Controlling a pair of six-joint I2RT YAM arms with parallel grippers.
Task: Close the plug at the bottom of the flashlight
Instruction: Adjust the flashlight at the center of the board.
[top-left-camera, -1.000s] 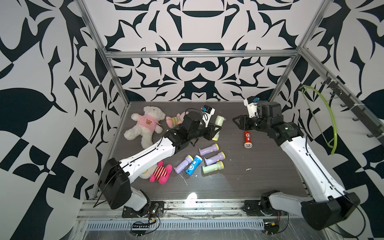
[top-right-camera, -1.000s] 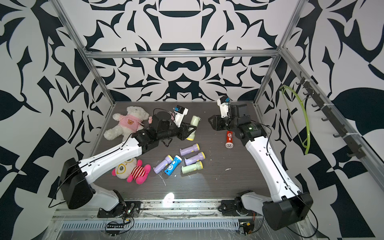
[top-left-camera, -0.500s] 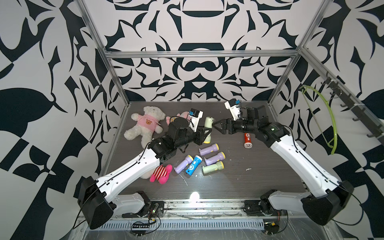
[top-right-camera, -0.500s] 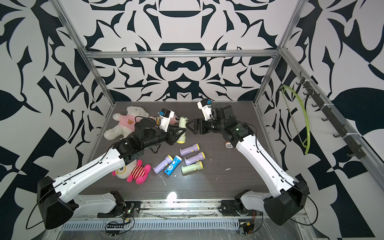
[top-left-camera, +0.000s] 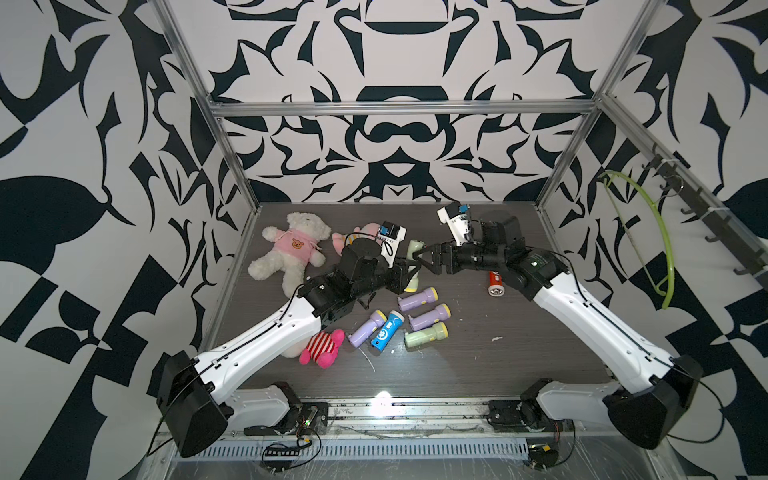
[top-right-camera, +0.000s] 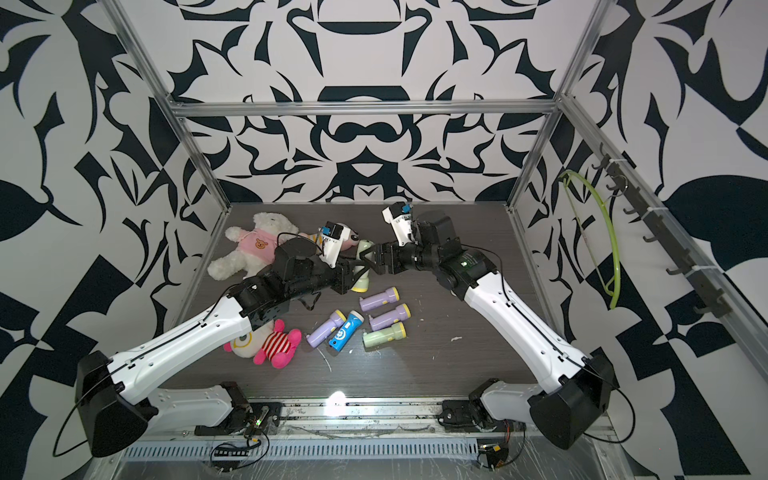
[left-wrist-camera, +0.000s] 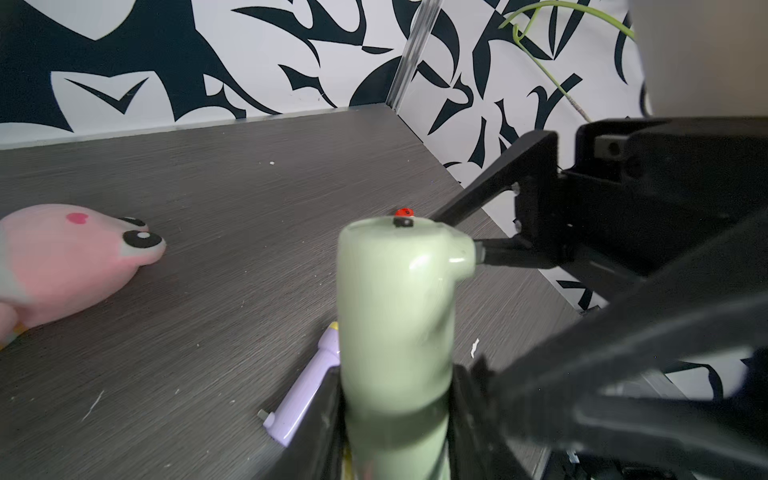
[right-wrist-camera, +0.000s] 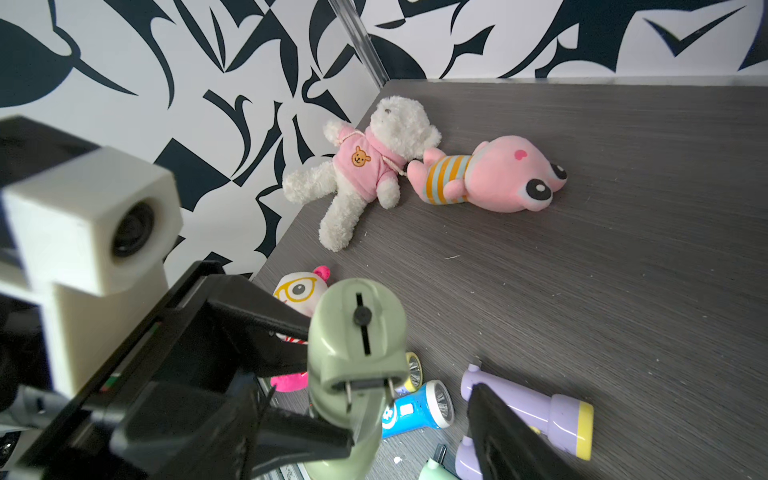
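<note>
Loose flashlights (top-left-camera: 428, 318): they lie flat on the table (top-left-camera: 478, 365), on the rail side of both grippers. None is in hand, and I judge none belongs to this step.
Left gripper (top-left-camera: 404, 274): it is clamped round the barrel of the pale green flashlight (top-left-camera: 413, 253), low on the body. The lens end is held clear of the table.
Long axis: the flashlight stands roughly upright with a slight tilt. Its yellow lens end points down and its butt end rises free above the left jaws.
Plug (right-wrist-camera: 368, 384): it is folded out at the rim of the butt end. Its two prongs stick out sideways from the end face, on the side facing the right arm.
Right gripper (top-left-camera: 420, 260): the jaws are spread wide and hold nothing. It comes in sideways at butt height, with one finger by the end face and the other with its tip at the plug. Whether that tip touches the plug cannot be told.
Direction: the plug lies straight ahead of the right fingertips, across the flashlight's long axis.
Nearer arm: the right, by my judgement, since the left is taken up as the holder.
Coming move: probably a push on the plug back toward the body. That push would load the left grip sideways, so the barrel could twist or slip.
</note>
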